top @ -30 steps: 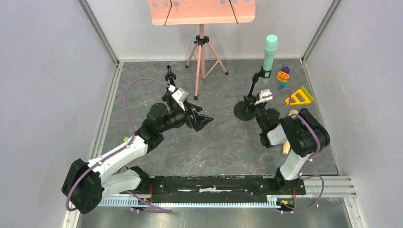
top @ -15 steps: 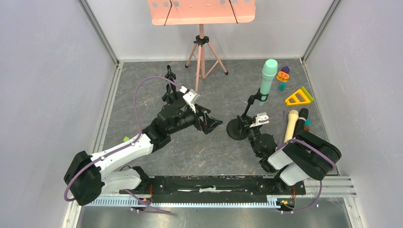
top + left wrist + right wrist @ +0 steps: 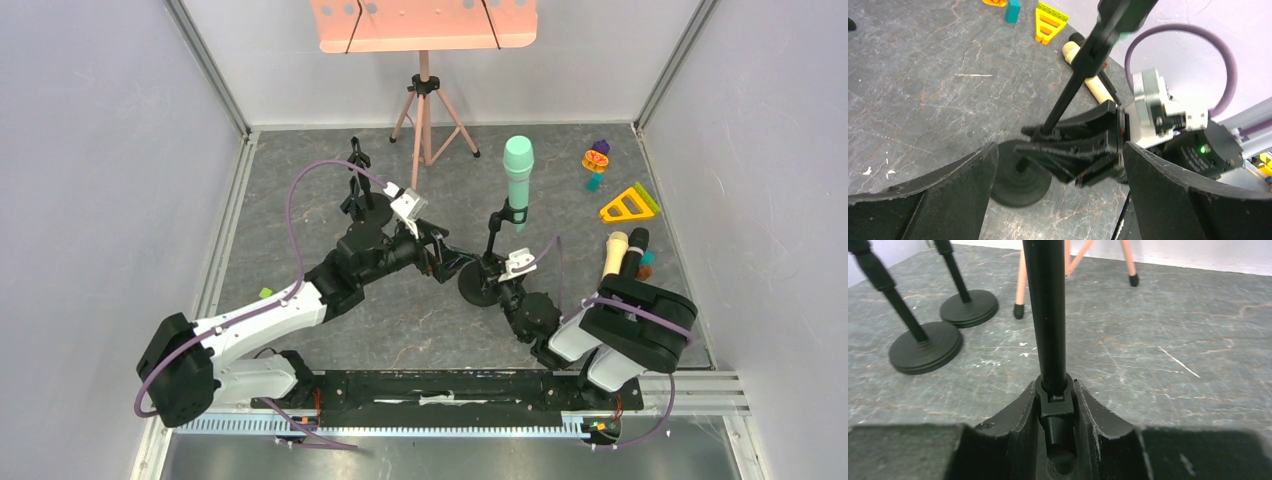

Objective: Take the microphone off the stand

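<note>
A mint-green microphone (image 3: 517,170) sits upright in the clip of a black stand (image 3: 492,235) with a round base (image 3: 474,288). My right gripper (image 3: 494,284) is shut on the stand's pole well above the base; in the right wrist view the pole (image 3: 1048,315) is clamped between the fingers (image 3: 1056,390). My left gripper (image 3: 453,265) is open and empty, just left of the base. In the left wrist view its gap (image 3: 1059,150) frames the base (image 3: 1013,187) and the pole (image 3: 1068,100); the microphone is mostly cut off at the top edge.
A pink music stand (image 3: 423,25) on a tripod (image 3: 425,110) stands at the back. Two empty black stands (image 3: 357,185) are behind the left arm, with their bases in the right wrist view (image 3: 925,347). A cream microphone (image 3: 614,252), a black microphone (image 3: 636,250) and toys (image 3: 628,205) lie at the right.
My right gripper has dragged the stand with the green microphone left and nearer, uncovering the cream and black microphones. My left gripper has moved right, up to the stand's base.
</note>
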`<state>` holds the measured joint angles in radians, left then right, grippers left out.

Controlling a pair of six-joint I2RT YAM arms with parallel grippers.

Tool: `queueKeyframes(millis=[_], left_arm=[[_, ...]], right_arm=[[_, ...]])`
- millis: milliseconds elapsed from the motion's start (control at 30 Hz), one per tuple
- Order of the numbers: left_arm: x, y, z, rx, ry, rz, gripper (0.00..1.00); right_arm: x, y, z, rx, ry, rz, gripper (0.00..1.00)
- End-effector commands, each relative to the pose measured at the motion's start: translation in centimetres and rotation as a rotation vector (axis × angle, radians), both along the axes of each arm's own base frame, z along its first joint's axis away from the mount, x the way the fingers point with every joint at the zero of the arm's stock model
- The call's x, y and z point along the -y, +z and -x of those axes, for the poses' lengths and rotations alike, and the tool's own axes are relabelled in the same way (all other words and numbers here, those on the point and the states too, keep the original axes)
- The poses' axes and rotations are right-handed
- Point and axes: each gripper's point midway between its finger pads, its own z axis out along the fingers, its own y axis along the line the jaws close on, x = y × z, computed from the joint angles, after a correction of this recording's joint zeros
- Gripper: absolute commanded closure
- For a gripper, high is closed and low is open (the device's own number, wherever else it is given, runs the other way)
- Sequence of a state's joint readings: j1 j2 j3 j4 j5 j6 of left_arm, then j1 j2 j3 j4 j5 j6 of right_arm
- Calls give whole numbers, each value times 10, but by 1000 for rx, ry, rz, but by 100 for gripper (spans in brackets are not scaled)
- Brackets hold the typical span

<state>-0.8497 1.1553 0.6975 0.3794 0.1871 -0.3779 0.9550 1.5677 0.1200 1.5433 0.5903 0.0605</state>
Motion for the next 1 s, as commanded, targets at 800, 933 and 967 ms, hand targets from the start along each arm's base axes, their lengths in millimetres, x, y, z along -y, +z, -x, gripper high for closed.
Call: queueKeyframes(millis=[800,933,967], left_arm=[[44,16,1,64,-154,8,0],[47,10,-1,50,-156,1,1],[48,10,-2,50,-157,0,1]], right_arm=[[1,-13,37,-175,110,151,30],[-5,-22,50,-231,200,248,30],[-6,-20,52,-227,223,249,30]])
